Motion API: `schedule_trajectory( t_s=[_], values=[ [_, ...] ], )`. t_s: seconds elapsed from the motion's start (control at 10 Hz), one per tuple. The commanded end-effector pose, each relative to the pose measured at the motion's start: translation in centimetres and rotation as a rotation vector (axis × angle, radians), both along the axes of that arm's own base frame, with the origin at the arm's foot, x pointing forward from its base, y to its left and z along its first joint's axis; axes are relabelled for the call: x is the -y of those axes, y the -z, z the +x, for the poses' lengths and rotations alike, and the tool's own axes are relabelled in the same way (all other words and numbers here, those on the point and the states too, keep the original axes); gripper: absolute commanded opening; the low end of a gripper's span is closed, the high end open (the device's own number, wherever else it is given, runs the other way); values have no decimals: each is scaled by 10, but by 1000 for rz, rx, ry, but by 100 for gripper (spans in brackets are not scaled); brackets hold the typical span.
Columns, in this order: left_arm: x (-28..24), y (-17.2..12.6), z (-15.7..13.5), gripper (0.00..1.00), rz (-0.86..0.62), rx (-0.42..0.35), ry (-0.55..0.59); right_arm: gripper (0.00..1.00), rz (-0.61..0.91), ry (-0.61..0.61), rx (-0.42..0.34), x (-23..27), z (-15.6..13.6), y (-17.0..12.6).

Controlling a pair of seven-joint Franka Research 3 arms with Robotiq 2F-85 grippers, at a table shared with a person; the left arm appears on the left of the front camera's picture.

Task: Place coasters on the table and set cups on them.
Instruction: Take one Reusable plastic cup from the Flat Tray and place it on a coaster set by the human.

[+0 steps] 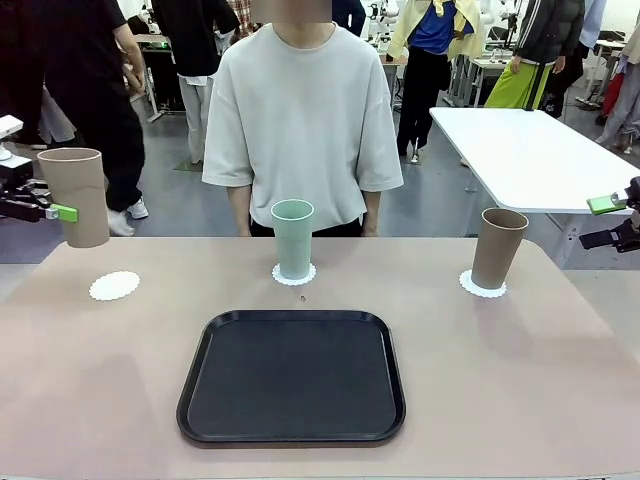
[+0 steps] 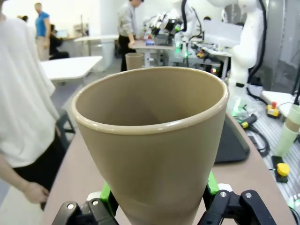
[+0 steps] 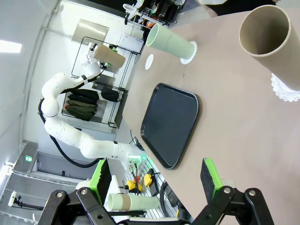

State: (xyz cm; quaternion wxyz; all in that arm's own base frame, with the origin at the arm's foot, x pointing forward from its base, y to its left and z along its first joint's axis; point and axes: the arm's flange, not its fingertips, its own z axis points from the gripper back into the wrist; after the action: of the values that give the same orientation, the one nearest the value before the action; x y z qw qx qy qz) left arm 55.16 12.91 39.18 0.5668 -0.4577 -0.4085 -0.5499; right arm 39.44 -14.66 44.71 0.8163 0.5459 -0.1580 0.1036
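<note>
Right now I'm holding a tan cup (image 1: pixel 75 195) up off the table (image 1: pixel 520 380) at the far left edge, well above the empty coaster (image 1: pixel 114 286) that is lying on the beige top below and a little to its right. My left gripper (image 1: pixel 58 212) is clamped on the cup's lower half, and in the left wrist view the green pads (image 2: pixel 106 199) are pressing against both sides of the cup's wall while its open mouth is tilting toward the camera. Moving along the table, the mint green cup (image 1: pixel 292 238) is standing upright on the middle coaster (image 1: pixel 294 274) just in front of the person (image 1: pixel 303 120), and the second tan cup (image 1: pixel 497 248) is sitting upright on the right coaster (image 1: pixel 481 284). I'm seeing a black tray (image 1: pixel 291 375) lying near my side of the table, apart from all three coasters. My right gripper (image 1: pixel 620 222) is hanging off the table's right edge with its jaws spread wide and nothing between them. Behind it a white table (image 1: pixel 530 150) is standing.
</note>
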Motion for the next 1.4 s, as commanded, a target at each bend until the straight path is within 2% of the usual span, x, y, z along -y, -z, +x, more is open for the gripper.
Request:
schedule_trajectory(
  t_s=[0.0, 0.1, 0.6, 0.7, 0.8, 1.3],
  values=[
    [-2, 7, 0, 84, -22, 62, -66, 100, 9, 2, 3, -1, 0, 1],
    [-5, 14, -4, 84, -23, 66, -78, 100, 9, 2, 3, -1, 0, 1],
    [-8, 38, -5, 84, -52, 190, -145, 100, 9, 2, 3, -1, 0, 1],
    [-6, 38, -8, 84, -65, 176, -205, 100, 9, 2, 3, -1, 0, 1],
    [-11, 37, -3, 84, -27, 140, -119, 100, 9, 2, 3, -1, 0, 1],
    [-11, 37, -3, 84, -27, 140, -119, 100, 9, 2, 3, -1, 0, 1]
  ],
)
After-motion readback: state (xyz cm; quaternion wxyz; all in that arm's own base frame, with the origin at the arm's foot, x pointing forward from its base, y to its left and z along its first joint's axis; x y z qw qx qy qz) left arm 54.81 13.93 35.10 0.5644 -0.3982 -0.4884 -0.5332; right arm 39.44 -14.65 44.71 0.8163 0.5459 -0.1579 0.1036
